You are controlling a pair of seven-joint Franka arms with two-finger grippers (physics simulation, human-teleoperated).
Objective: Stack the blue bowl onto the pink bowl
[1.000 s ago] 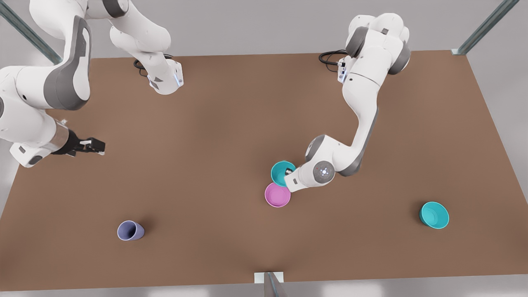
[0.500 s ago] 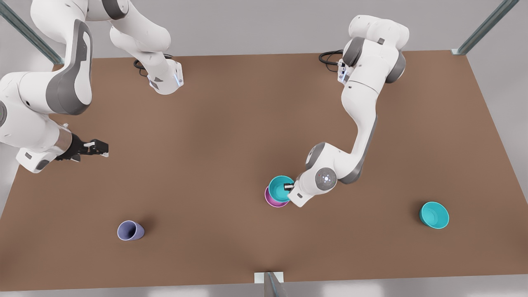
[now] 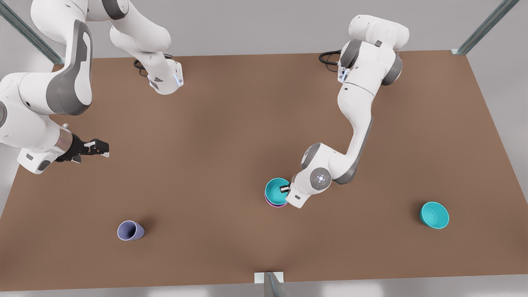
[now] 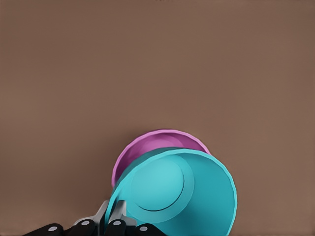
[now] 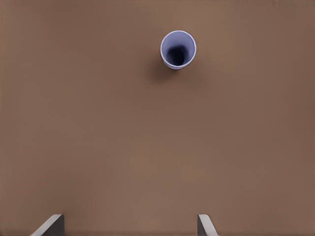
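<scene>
The blue bowl (image 3: pixel 275 190) is near the middle of the brown table (image 3: pixel 231 123), directly over the pink bowl (image 3: pixel 274 203). In the front view the pink bowl is almost fully covered; a thin magenta edge shows under the blue bowl on its near side. In the left wrist view the blue bowl (image 4: pixel 179 189) is tilted and overlaps the pink bowl (image 4: pixel 147 147), of which about half the rim is visible. I cannot tell if the two bowls already touch or if the blue one hangs slightly above.

The left gripper (image 3: pixel 285 189) is at the blue bowl's rim, on the side toward the front view's right. Its fingers (image 4: pixel 112 216) are closed on the bowl's wall, one inside and one outside, but the wrist view cuts off their lower part.

The right gripper (image 3: pixel 99 147) waits well apart, over the table's edge on the front view's left. Its fingers (image 5: pixel 49 225) are spread open and empty, and just the tips enter the right wrist view.

A lavender-grey cup (image 3: pixel 130 230) stands upright near the front edge, and a second teal bowl (image 3: pixel 434 215) sits alone far to the front view's right.
</scene>
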